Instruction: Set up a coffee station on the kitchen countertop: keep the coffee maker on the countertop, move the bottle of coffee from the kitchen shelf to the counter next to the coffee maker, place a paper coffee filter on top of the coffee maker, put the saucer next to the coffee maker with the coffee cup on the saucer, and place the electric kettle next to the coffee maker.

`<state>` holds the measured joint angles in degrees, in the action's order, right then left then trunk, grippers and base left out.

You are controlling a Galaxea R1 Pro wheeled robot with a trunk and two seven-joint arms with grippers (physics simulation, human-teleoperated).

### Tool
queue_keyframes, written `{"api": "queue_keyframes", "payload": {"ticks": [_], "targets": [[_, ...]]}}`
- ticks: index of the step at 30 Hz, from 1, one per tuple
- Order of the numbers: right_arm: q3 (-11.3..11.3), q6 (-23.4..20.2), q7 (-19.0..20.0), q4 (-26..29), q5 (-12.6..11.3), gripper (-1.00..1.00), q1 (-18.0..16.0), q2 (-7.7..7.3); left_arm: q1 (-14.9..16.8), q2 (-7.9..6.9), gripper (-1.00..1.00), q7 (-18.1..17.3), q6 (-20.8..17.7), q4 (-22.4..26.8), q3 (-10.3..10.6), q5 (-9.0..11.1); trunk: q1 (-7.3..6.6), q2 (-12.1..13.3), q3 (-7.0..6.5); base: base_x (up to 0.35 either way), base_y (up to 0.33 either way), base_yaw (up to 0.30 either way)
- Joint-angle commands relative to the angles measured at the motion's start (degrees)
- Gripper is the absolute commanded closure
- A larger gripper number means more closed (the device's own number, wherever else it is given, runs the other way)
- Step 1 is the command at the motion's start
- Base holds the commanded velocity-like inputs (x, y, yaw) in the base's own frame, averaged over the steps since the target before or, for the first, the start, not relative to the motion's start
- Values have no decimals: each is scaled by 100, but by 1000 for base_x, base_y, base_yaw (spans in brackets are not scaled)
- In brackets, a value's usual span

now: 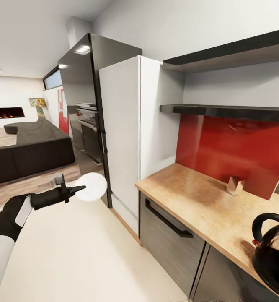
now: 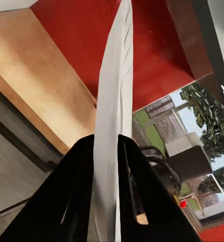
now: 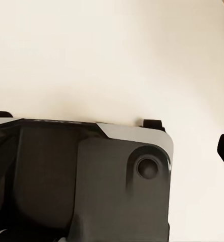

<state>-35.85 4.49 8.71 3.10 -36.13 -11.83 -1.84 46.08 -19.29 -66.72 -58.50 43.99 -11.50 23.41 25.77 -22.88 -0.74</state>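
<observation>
My left gripper (image 1: pixel 76 189) hangs over the pale floor left of the cabinets, shut on the edge of a thin round white piece, the paper coffee filter (image 1: pixel 93 186). In the left wrist view the filter (image 2: pixel 114 101) stands edge-on between the two black fingers (image 2: pixel 81 191), its faint pleat lines showing. The electric kettle (image 1: pixel 275 247), dark brown glass with a black loop handle, stands on the light wood countertop (image 1: pixel 198 197) at the near right, and its handle (image 2: pixel 157 156) shows past the filter. A black tip at the edge of the right wrist view may be a finger.
A white fridge (image 1: pixel 127 138) and a tall black oven unit (image 1: pixel 83 113) stand left of the countertop. Two dark shelves (image 1: pixel 227 111) hang over the red backsplash. A small silvery object (image 1: pixel 236 185) sits by the backsplash. A dark sofa (image 1: pixel 30 151) lies far left.
</observation>
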Motion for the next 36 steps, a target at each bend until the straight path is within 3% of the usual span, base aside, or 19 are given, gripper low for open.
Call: {"api": "queue_keyframes", "payload": {"ticks": [1, 7, 11, 14, 20, 36], "targets": [[-45, 17, 28, -9, -60, -100, -3, -1, 167, 80, 100, 67, -10, -180, -3, -20, 2, -5, 0, 0, 0, -263], [-53, 17, 33, -11, -60, -100, -3, -1, 1024, 566, 100, 728, -12, -1223, -9, -16, 2, -5, -17, 0, 0, -227], [-54, 16, 34, -9, -53, -100, -3, 5, 1222, 981, 100, 904, -12, -1626, -19, -13, 2, -5, -19, 0, 0, -45], [-56, 13, 34, -4, -52, -100, -3, 8, 1223, 1183, 100, 927, -12, -1685, -26, -12, 2, -5, -19, 0, 0, -7], [-41, 19, 33, -3, -66, -100, -3, 1, 1168, 1241, 100, 935, -12, -1704, -22, -12, 2, -5, -19, 0, 0, -1], [-28, 17, 34, 1, -69, -100, -3, -1, 1153, 1212, 100, 938, -12, -1710, 19, -11, 2, -5, -19, 0, 0, -4]]}}
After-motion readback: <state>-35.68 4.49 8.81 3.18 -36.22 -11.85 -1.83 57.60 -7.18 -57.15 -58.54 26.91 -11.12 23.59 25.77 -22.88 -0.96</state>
